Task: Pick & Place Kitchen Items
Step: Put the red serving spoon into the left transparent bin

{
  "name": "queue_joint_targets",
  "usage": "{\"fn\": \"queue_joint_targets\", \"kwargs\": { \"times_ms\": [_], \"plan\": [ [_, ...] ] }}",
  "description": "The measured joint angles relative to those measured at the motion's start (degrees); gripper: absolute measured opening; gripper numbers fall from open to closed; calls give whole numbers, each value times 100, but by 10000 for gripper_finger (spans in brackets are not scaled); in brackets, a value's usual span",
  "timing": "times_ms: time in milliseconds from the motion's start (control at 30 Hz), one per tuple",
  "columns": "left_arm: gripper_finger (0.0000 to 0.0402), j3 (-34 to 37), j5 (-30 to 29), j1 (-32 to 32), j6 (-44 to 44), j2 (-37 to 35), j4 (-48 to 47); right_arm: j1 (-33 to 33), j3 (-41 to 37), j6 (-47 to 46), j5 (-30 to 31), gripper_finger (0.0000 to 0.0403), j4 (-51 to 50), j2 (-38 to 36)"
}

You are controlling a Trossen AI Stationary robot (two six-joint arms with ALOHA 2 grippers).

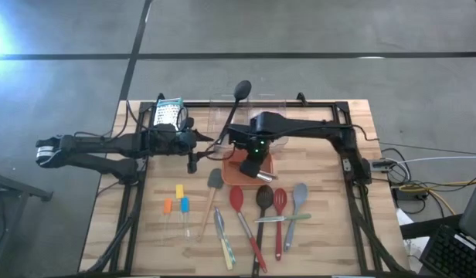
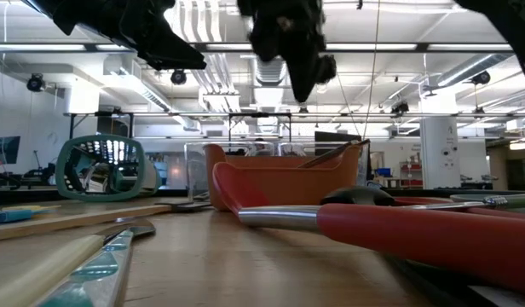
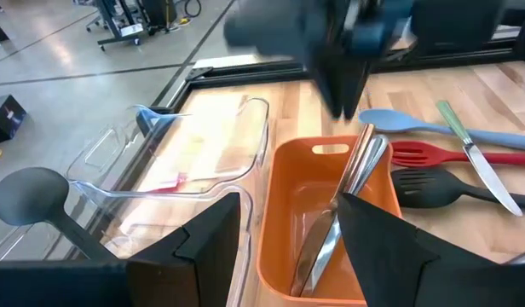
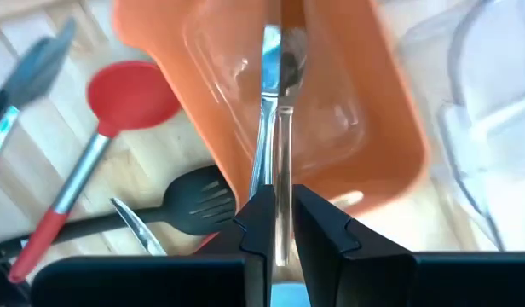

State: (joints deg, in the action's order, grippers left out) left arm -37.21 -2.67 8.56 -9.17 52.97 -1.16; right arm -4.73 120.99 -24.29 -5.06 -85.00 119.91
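From above, the right gripper (image 1: 257, 164) hangs over the orange tray (image 1: 232, 174) near the middle of the counter (image 1: 331, 232), while the left gripper (image 1: 193, 140) sits just beside it, near the box grater (image 1: 168, 113). In front of the tray lie a red spoon (image 1: 236, 199), a black spoon (image 1: 264, 196), a red slotted spatula (image 1: 280, 202) and a grey spoon (image 1: 299, 193), with small orange, yellow and blue pieces (image 1: 177, 202) well apart. From counter height, the tray (image 2: 279, 183) stands behind a red-handled tool (image 2: 433, 234), and a metal utensil (image 2: 331, 153) leans out of it. In the left wrist view, the left jaws stand apart, holding nothing, facing the tray (image 3: 288, 188) and clear tub (image 3: 203, 153). In the right wrist view, the right jaws are closed on nothing, above thin metal utensils that rest in the tray (image 4: 382, 102).
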Motion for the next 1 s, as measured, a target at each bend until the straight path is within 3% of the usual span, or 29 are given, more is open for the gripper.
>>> {"fn": "queue_joint_targets", "kwargs": {
  "times_ms": [367, 667, 1000],
  "plan": [
    [204, 0, 5, -2, 114, 0, -20, 997, -15, -1172, 1011, 38, -19, -1157],
    [204, 0, 5, -2, 140, 1, -65, 1961, -33, -1955, 1528, 38, -213, -1422],
    [204, 0, 12, -13, 570, -59, -193, 2967, -408, -2245, 3350, 38, -505, -1463]
  ]
}}
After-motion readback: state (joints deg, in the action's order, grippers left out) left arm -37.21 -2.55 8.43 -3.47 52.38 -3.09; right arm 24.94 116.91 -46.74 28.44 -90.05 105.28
